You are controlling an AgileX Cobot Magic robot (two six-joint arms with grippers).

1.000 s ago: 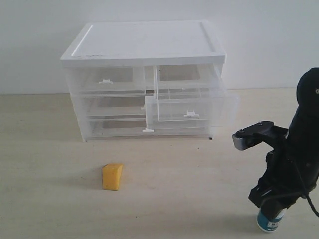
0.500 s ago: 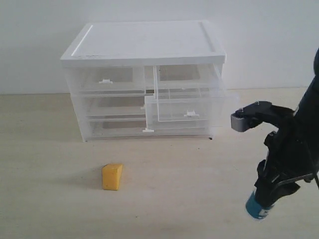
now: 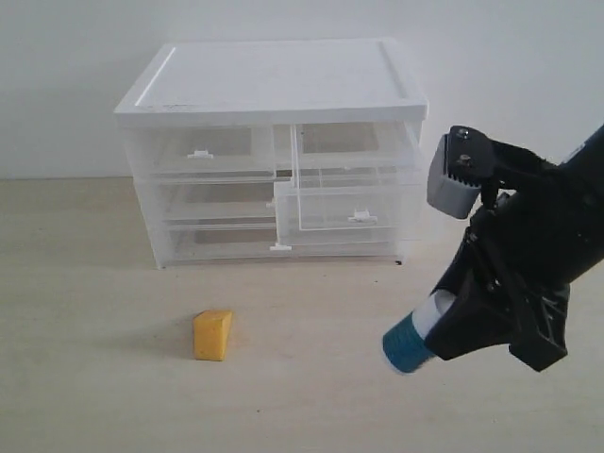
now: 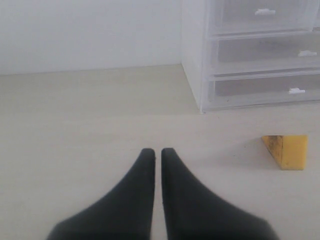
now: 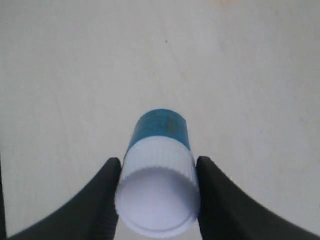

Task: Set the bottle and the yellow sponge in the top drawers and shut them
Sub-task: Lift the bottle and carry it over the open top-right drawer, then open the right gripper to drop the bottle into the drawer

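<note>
Between the right jaws sits the bottle [image 5: 160, 165]. They are closed on its white cap from both sides, and its teal body points away from the wrist camera. In the exterior view the bottle [image 3: 411, 342] hangs tilted, base down and toward the sponge side, clear of the surface [image 3: 94, 283] and well short of the cabinet [image 3: 274, 80]. The left jaws are pressed almost together with only a sliver between them, and they hold nothing. The yellow sponge [image 4: 287, 151] lies on the surface off to one side of them, apart from the cabinet's lower drawers.

The right-hand top drawer [image 3: 349, 200] stands pulled out, while the left-hand top drawer [image 3: 203, 151] is flush with the cabinet front. The step in hand looks to be carrying the bottle to the open drawer.

To do it well, the bottle likely needs to rise enough for its hanging base to pass above the drawer's clear front wall. It should then come down in the exposed part of the drawer, forward of the white top's edge. Because the hold is on the cap alone and the bottle is tilted, a slow swing seems wise. Releasing low inside the drawer would keep the bottle from rolling or bouncing out. The sponge [image 3: 212, 335] is not yet handled.
</note>
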